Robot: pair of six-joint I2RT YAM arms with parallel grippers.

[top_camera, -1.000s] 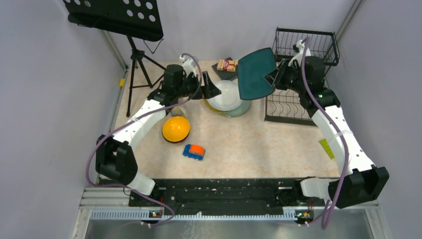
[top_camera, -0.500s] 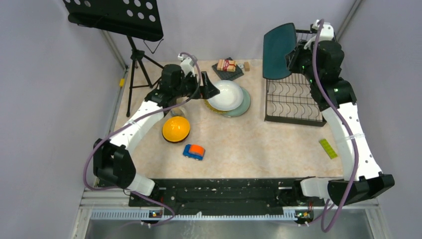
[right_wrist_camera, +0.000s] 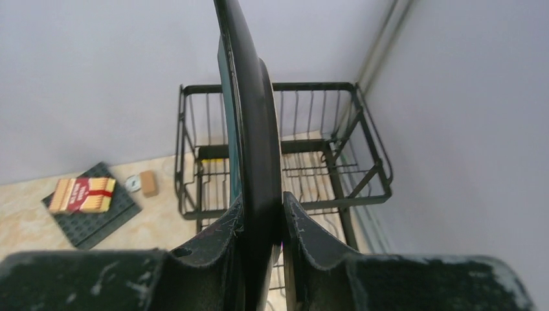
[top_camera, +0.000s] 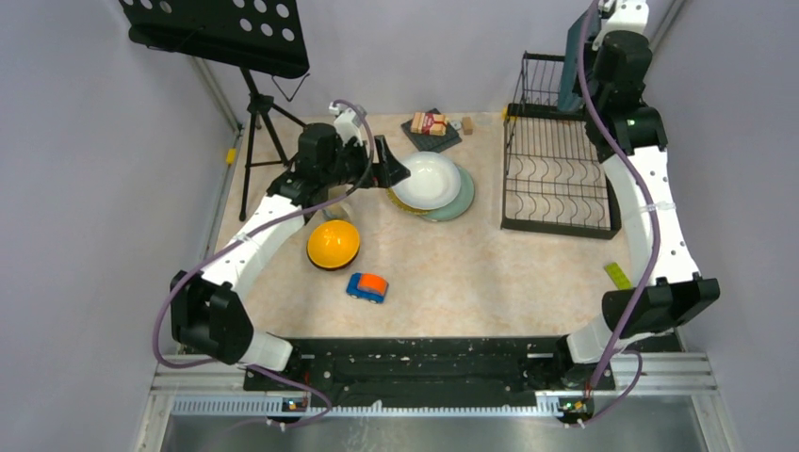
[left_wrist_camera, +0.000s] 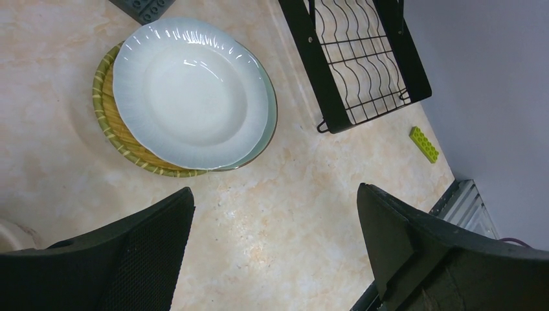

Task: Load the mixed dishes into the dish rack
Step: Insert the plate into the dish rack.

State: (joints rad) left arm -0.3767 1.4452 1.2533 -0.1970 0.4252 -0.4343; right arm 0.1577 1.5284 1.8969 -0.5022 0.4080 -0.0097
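At the far left a black music stand (top_camera: 217, 33) on its tripod sits outside the work. The left arm reaches past it across the table (top_camera: 471, 273), and the left jaws are spread wide and empty, hanging over bare table just short of the plate stack. That looks like a waiting pose that lines them up for the next pick. Near that arm the orange-yellow bowl (top_camera: 333, 243) lies open side up, with the toy car (top_camera: 366, 286) just in front of it. Neither is in the rack yet. The stack has the cream plate (left_wrist_camera: 191, 91) on top, the yellowish plate (left_wrist_camera: 110, 120) showing at its left and the mint-green plate (left_wrist_camera: 270, 116) peeking out at its right. Lying flat and nested like this, they offer only the top plate's rim for a grip. Behind them a small packet (top_camera: 429, 123) rests on a dark mat. To the right stands the dish rack (top_camera: 556, 184), its slotted base bare of dishes and its raised basket at the far end. The right jaws pinch the lower rim of the dark teal square plate (right_wrist_camera: 252, 129) from both faces. They hold it upright and edge-on, high above the basket end of the rack. Standing it on edge is probably meant to let it slide down between the wires. A green brick (top_camera: 619, 275) lies on the table near the right arm.
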